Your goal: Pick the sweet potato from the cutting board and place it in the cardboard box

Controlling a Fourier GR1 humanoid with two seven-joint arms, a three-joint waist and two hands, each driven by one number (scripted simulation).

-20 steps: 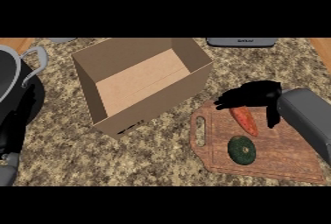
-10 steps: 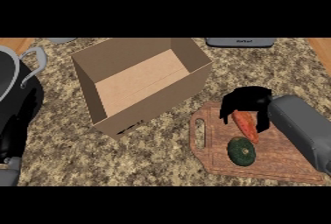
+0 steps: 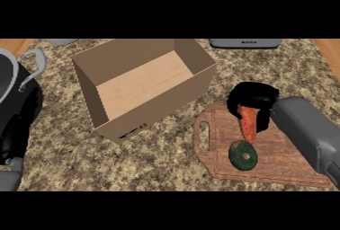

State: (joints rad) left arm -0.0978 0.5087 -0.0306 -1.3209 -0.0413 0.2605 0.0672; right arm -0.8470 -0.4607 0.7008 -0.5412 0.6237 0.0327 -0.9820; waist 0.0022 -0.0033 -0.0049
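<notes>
Sweet potato [image 3: 248, 127], orange and tapered, lies on the cutting board [image 3: 285, 164] at the right of the head view, narrow end pointing down toward a round dark green vegetable [image 3: 243, 155] just beside its tip. Right hand [image 3: 253, 96] is bent down over the upper end of the sweet potato, black fingers [image 3: 263, 117] curled round it on both sides, so the hand is closed on the sweet potato. Grey right forearm [image 3: 310, 133] comes in from the lower right edge, slanting up and left across the board, covering the board's right part. Upper end of the sweet potato is hidden under the hand; whether it is lifted off the board or touching it cannot be told. Cardboard box [image 3: 140, 85] sits open on the speckled counter [image 3: 133, 166], up and left of the board, well apart from the hand. Board's handle slot faces the box side. Left hand: a black and grey shape at the far left edge [image 3: 15, 121], cut off by the frame, finger state cannot be told. Grey appliance [image 3: 244, 43] partly cut off at the top edge
</notes>
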